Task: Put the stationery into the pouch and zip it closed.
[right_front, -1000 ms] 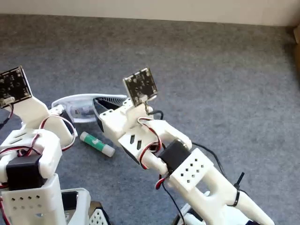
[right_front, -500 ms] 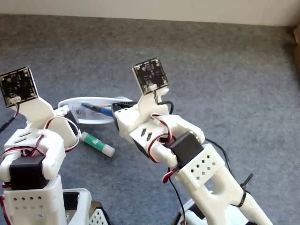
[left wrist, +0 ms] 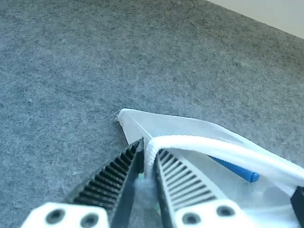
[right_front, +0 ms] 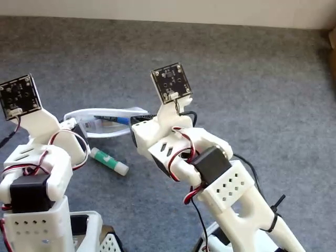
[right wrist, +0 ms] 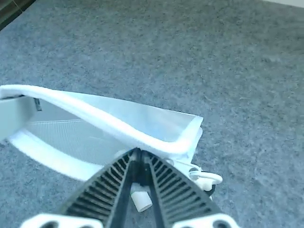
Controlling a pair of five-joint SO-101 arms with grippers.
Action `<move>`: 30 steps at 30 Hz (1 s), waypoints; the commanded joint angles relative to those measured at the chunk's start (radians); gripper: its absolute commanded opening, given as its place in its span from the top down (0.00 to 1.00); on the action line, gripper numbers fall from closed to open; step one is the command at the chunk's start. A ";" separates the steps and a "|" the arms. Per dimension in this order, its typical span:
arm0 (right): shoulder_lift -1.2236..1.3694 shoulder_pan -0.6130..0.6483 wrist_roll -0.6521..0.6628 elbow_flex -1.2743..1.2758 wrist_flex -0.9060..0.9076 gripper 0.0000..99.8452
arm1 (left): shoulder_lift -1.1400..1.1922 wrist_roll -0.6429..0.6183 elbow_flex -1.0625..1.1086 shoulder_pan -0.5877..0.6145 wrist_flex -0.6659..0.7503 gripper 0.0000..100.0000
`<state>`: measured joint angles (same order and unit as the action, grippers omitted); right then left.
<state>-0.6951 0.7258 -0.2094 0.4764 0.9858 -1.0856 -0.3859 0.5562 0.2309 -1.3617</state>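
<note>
A translucent white pouch [right_front: 102,125] hangs stretched between my two arms just above the grey carpet. My left gripper [left wrist: 148,159] is shut on the pouch's white rim [left wrist: 199,142] at one end. At the opposite end, my right gripper [right wrist: 137,159] is shut on the rim [right wrist: 109,121], beside the small white zipper pull [right wrist: 205,179]. A blue pen [right_front: 116,120] lies inside the pouch, and the left wrist view shows it through the wall [left wrist: 235,168]. A white and green glue stick [right_front: 108,161] lies on the carpet, just nearer than the pouch and between the arms.
Grey carpet [right_front: 252,79] stretches open behind and to the right of the arms. A pale wall base [right_front: 210,13] runs along the far edge. The white arm bases [right_front: 37,220] and a black cable [right_front: 247,168] take up the near side.
My right arm has shifted to the right with the pouch's end, leaving the opening still wide. The blue pen has come into sight inside. The glue stick has not moved.
</note>
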 commanded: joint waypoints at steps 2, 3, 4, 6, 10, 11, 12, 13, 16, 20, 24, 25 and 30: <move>-0.053 -0.024 -0.002 -0.044 0.061 1.00 | -0.024 0.011 -0.004 0.004 0.029 0.99; -0.064 -0.016 -0.002 -0.047 0.081 1.00 | -0.024 0.011 -0.004 0.004 0.029 0.99; -0.077 0.001 -0.002 -0.047 0.097 1.00 | -0.024 0.011 -0.005 0.005 0.029 0.99; -0.102 0.033 0.005 -0.045 0.130 1.00 | -0.024 0.011 -0.012 0.038 0.029 0.99; -0.114 0.088 0.006 -0.041 0.142 1.00 | -0.024 0.008 -0.010 0.137 0.066 0.99; -0.113 0.093 0.006 -0.041 0.137 1.00 | -0.024 0.005 -0.010 0.162 0.071 0.99; -0.107 0.093 0.011 -0.041 0.137 1.00 | -0.024 0.003 -0.010 0.186 0.077 0.99; -0.097 0.093 0.028 -0.039 0.137 1.00 | -0.024 0.003 -0.012 0.209 0.078 0.99; -0.056 0.093 0.078 -0.039 0.140 1.00 | -0.024 0.002 -0.013 0.282 0.098 0.99; 0.022 0.094 0.091 -0.038 0.139 1.00 | -0.024 -0.057 -0.013 0.366 0.100 0.99; 0.140 0.119 0.091 -0.041 0.136 0.98 | -0.024 -0.068 -0.012 0.400 0.100 0.99; 0.170 0.133 0.091 -0.041 0.136 0.96 | -0.024 -0.068 -0.010 0.401 0.100 0.99; 0.315 0.206 0.084 -0.042 0.134 0.84 | -0.024 -0.068 -0.005 0.401 0.100 0.99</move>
<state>-0.4158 0.8899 -0.1327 0.4764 1.1193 -1.0840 -0.4427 0.5577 0.6191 -1.2927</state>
